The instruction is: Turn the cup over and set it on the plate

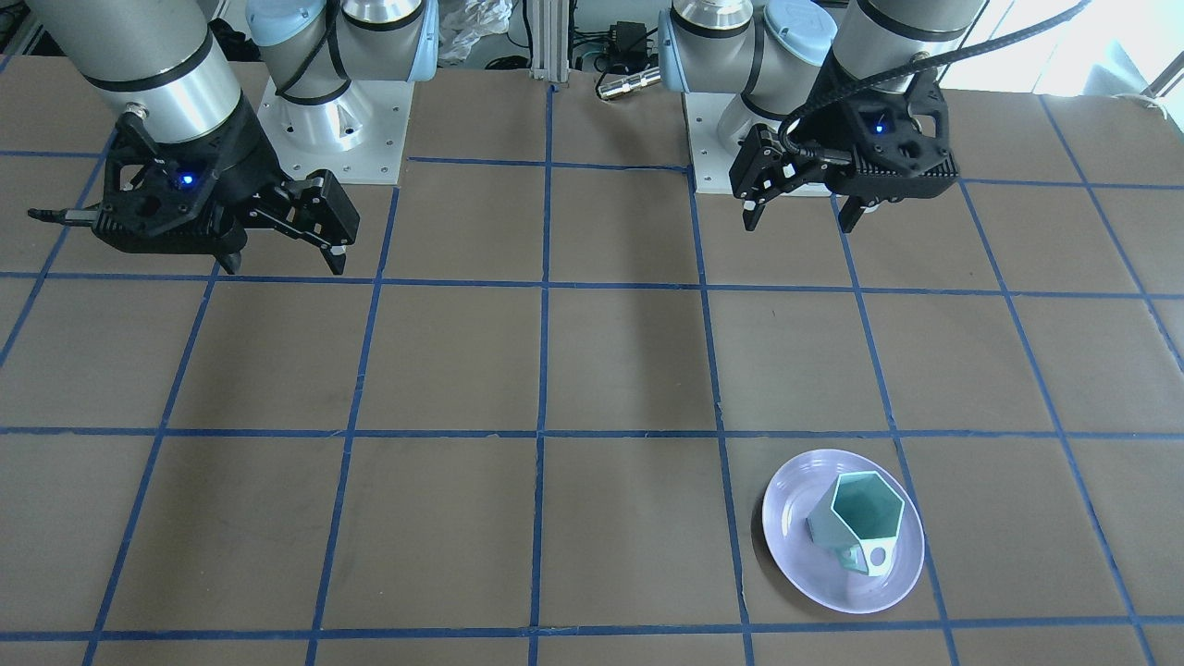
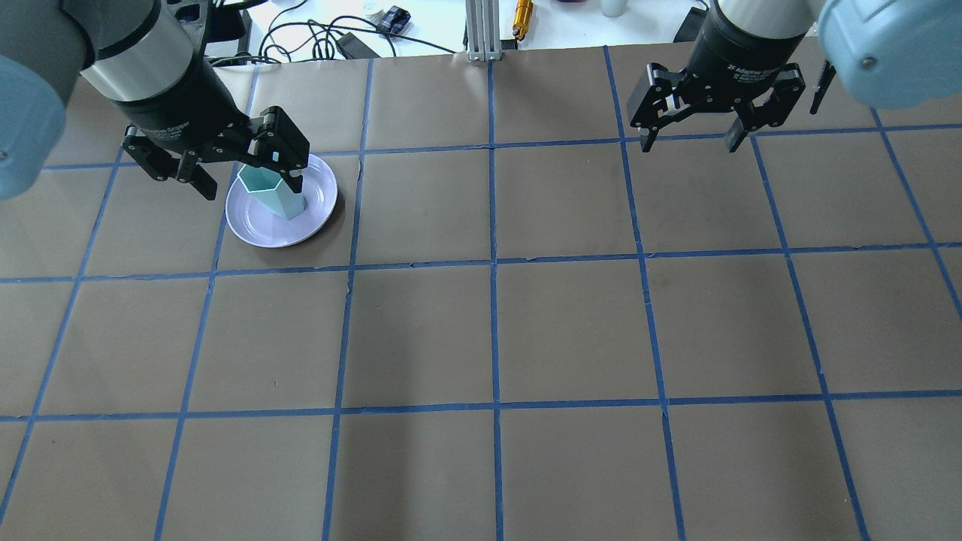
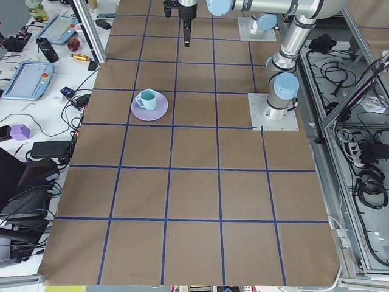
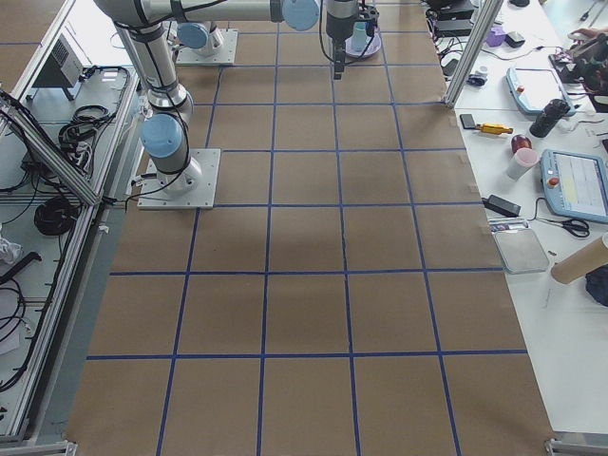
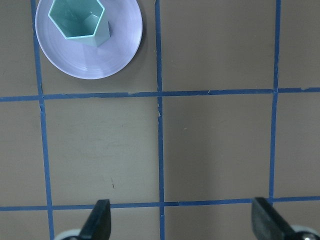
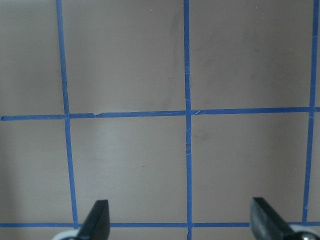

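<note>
Mint-green cup [image 1: 856,520] upright, mouth up, within rim of lavender plate [image 1: 814,583].

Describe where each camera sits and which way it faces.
Front-facing: across the brown blue-taped table, facing the robot's bases; left gripper view-right, right gripper view-left.
Overhead: behind the robot, looking forward-down; both grippers.
Exterior left: robot's left table end, looking along; bases.
Exterior right: opposite end; same.
Left wrist: looking down; own fingertips.
Right wrist: likewise.
Shared: front and left-wrist show mint-green faceted cup upright on glossy round lavender plate.
</note>
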{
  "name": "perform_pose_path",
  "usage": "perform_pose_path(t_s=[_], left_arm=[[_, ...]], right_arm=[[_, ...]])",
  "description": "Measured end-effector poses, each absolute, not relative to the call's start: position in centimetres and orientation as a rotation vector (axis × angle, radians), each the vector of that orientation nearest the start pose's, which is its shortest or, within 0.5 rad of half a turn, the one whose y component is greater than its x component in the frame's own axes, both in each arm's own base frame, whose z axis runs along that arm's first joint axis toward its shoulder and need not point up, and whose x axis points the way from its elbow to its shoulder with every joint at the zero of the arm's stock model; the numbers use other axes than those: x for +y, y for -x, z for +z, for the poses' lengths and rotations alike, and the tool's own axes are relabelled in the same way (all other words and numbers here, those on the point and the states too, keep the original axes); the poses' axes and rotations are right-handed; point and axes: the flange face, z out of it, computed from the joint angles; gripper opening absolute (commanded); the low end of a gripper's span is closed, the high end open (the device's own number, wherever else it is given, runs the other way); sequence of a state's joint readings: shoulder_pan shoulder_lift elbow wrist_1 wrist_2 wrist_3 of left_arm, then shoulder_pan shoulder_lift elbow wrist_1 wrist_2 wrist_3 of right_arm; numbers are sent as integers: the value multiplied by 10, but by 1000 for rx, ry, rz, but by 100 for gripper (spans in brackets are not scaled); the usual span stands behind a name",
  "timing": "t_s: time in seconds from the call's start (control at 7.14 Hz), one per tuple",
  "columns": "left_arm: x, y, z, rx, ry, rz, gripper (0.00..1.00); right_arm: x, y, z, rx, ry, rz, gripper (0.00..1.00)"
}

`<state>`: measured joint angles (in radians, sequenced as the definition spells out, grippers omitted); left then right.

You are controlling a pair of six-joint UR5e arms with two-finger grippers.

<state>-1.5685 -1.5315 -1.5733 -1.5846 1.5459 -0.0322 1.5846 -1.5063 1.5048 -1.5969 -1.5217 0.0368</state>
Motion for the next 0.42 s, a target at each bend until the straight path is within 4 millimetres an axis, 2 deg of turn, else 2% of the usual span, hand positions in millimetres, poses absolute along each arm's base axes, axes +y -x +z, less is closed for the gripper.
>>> perform_pose_path(t_s=[0.42], left_arm=[[-479, 133, 505, 3163, 78, -29, 100]], right_arm=[[-520, -145, 491, 3091, -35, -41, 100]])
